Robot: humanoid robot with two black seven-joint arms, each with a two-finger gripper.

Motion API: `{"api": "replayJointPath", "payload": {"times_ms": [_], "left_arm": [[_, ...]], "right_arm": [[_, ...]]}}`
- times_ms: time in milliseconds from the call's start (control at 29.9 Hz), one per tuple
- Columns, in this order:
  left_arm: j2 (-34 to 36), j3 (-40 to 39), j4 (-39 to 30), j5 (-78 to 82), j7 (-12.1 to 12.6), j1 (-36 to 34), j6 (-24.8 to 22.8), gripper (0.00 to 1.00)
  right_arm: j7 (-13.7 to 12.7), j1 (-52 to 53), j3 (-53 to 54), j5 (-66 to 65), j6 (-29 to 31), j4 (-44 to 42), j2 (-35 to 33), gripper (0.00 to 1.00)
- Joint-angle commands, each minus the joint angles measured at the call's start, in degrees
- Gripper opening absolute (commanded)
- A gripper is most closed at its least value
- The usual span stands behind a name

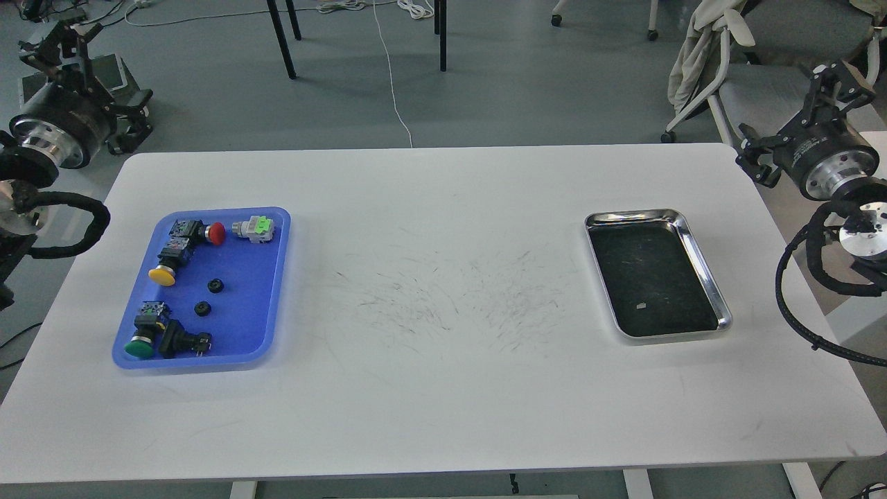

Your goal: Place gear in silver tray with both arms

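The left arm [59,135] enters at the upper left edge of the frame, off the table [443,388], its silver wrist ring facing down-left and its left gripper [52,41] raised toward the top left corner; the fingers are too dark and tangled against the background to tell whether they are parted or closed. The right arm [831,163] mirrors it at the upper right edge, with the right gripper [842,77] pointing up and to the left; its fingers appear spread, holding nothing.

The silver tray [701,267] lies flat on the right of the table, long axis running from upper left to lower right, its dark bottom bare except for a small pale fleck.

At the left of the table, a blue tray [274,277] holds push-button switches and two small black gears [215,285].
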Motion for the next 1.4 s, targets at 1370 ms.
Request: {"api": "replayJointPath", "payload": {"times_ms": [1370], "left_arm": [[0.61,0.54,-1.61,0.38,-0.03,0.42,-0.57,0.99]], "right_arm": [[0.22,-0.87,0.56,-0.18,0.05,0.38,-0.25,1.0]]}}
